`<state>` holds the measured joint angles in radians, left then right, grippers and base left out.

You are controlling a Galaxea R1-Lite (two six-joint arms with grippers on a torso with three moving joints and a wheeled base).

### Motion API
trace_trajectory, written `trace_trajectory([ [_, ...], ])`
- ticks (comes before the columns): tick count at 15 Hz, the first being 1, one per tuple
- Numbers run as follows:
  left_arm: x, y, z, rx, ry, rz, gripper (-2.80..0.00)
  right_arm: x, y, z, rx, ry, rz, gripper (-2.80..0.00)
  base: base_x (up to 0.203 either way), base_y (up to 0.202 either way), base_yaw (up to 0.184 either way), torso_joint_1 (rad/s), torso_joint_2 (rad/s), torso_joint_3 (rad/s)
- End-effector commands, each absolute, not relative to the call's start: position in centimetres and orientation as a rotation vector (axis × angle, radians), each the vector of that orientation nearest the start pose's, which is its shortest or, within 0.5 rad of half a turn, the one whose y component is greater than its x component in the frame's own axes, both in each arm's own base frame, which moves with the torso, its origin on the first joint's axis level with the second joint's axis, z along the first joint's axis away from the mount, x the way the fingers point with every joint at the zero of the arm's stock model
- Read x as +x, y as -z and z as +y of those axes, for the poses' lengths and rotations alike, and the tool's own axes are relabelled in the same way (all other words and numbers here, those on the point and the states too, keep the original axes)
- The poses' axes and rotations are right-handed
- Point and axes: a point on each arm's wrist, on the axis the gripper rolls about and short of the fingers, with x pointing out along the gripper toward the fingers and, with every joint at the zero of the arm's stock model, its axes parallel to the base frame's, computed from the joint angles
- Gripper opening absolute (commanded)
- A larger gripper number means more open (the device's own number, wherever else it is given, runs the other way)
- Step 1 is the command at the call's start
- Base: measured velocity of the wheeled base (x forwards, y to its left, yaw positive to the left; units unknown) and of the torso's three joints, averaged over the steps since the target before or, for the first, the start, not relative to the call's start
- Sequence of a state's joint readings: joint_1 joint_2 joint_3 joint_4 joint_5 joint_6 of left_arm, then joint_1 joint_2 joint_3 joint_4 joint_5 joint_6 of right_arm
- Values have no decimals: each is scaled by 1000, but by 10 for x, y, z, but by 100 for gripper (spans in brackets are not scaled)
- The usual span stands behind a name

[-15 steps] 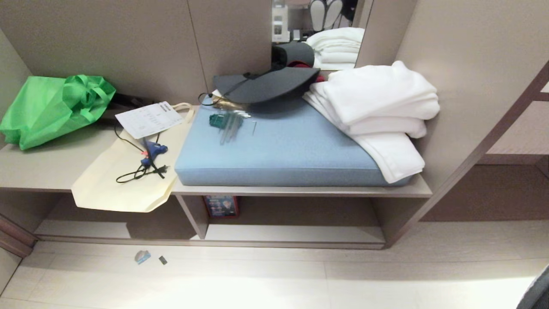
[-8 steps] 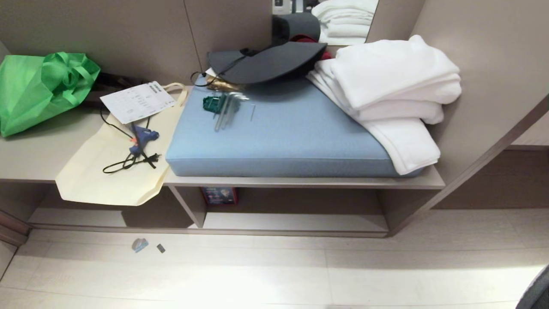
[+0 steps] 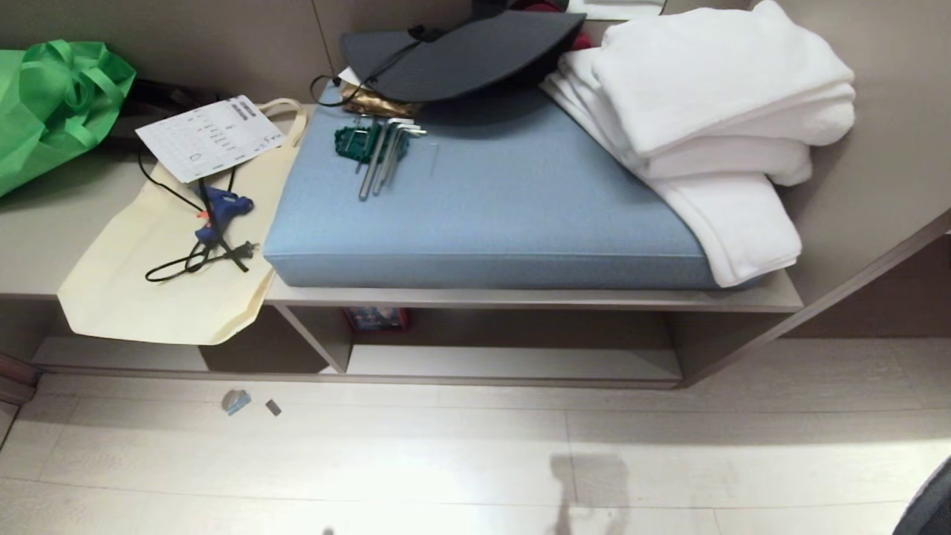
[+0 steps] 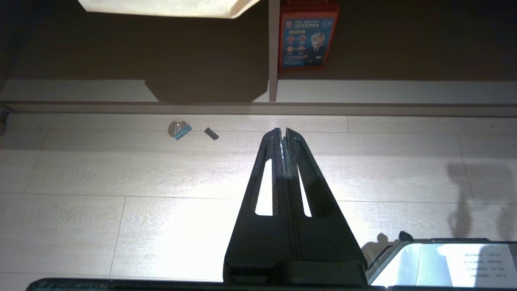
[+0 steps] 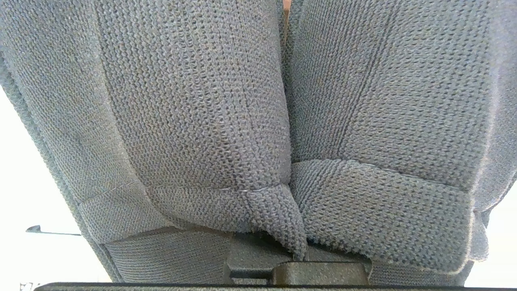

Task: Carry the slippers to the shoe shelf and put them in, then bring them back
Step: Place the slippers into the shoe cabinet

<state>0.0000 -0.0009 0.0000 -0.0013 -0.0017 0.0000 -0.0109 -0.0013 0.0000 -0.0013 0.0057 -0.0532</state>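
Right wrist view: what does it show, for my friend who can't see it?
Two blue-grey knitted slippers, side by side, fill almost the whole picture. They sit right in front of the right gripper, which is shut on them and mostly hidden behind the fabric. Bright white light shows at the edges.

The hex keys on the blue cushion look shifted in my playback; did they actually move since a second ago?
No. The hex keys keep their place by the blue cushion's back-left corner; the whole scene shifted together, so the camera moved.

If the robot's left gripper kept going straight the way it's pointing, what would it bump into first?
Probably the pale floor just ahead of its shut left gripper, short of the shoe shelf; depth is hard to judge here.
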Motion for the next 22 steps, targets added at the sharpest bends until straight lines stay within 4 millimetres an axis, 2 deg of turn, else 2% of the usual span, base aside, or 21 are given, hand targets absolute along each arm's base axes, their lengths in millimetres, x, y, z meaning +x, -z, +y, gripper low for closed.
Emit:
trace_trajectory([
  [1,-23,-76,0,0,2,-2,-280,-23,-76,0,-54,5,-1,-280,0,0,0,1,2,-193],
  [22,-23,-76,0,0,2,-2,-280,-23,-75,0,-54,3,0,-280,0,0,0,3,3,-196],
])
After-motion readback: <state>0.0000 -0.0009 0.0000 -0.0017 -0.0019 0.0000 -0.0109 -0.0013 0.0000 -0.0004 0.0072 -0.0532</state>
